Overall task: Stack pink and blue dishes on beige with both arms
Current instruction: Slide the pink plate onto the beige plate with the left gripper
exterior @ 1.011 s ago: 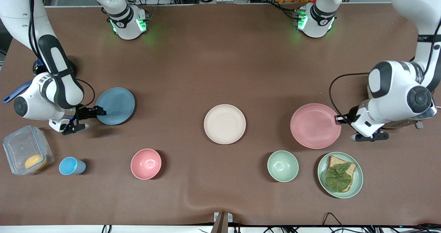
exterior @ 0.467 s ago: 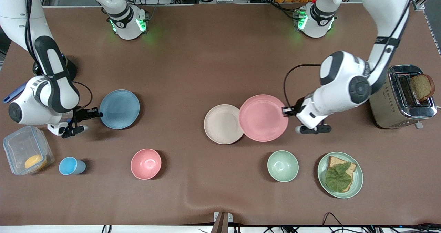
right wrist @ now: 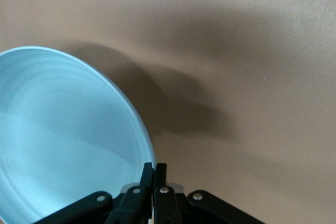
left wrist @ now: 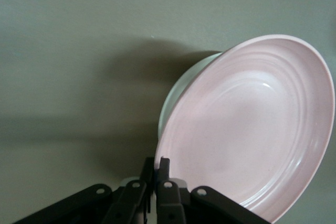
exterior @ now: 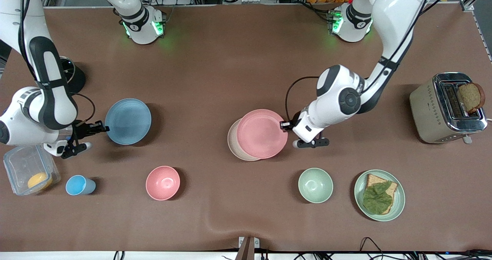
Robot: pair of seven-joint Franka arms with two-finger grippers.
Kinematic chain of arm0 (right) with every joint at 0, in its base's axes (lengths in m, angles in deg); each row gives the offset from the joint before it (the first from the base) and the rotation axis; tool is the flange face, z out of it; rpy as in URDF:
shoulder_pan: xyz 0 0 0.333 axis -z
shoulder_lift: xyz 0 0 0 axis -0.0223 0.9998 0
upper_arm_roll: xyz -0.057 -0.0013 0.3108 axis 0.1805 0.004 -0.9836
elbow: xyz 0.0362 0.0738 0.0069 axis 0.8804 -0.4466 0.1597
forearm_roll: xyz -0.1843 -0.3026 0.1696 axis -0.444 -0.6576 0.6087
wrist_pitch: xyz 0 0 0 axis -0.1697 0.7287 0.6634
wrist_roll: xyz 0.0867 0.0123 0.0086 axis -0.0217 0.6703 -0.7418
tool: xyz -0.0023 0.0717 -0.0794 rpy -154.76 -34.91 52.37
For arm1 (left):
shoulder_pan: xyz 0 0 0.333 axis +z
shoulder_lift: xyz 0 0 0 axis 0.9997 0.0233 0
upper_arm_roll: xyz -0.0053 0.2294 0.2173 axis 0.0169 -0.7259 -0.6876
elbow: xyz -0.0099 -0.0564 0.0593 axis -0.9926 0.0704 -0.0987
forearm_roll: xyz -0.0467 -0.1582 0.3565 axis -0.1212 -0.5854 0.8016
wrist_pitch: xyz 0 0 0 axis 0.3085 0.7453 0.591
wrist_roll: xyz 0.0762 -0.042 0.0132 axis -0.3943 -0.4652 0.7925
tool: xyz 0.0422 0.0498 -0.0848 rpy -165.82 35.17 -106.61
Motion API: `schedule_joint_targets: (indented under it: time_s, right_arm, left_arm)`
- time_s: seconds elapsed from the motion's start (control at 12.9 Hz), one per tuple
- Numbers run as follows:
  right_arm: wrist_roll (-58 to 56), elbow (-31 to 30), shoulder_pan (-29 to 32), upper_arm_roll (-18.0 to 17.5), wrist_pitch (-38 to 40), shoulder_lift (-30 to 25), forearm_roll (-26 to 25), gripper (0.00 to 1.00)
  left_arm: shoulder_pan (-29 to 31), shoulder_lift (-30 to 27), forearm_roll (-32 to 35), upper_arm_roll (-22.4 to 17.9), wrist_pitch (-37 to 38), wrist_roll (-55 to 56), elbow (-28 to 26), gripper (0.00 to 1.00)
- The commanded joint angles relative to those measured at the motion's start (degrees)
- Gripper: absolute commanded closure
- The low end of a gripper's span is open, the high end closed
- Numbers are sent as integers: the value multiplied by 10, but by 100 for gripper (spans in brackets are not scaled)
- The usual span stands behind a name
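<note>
Two plates gripped by rims: left gripper (exterior: 283, 125) pinches pink plate (exterior: 261, 133) over beige plate (exterior: 233, 144), offset toward left arm's end. Release now & it prob lands crooked or slides off. Right gripper (exterior: 104, 128) clamps blue plate (exterior: 128, 121) near right arm's end, tilted; thin rim grip could slip.
</note>
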Motion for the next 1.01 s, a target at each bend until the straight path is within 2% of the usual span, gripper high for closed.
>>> schedule_joint_targets:
  time_s: [0.0, 0.31, 0.93]
  right_arm:
    - [40, 48, -10, 2, 55, 8, -13, 100]
    - [97, 79, -35, 2, 98, 7, -14, 100]
    - [214, 130, -83, 2, 169, 3, -12, 100]
  left_arm:
    - [-15, 31, 19, -7, -36, 14, 11, 100]
    - [-19, 73, 54, -7, -92, 14, 11, 100]
    - [-32, 86, 55, -8, -97, 37, 12, 100]
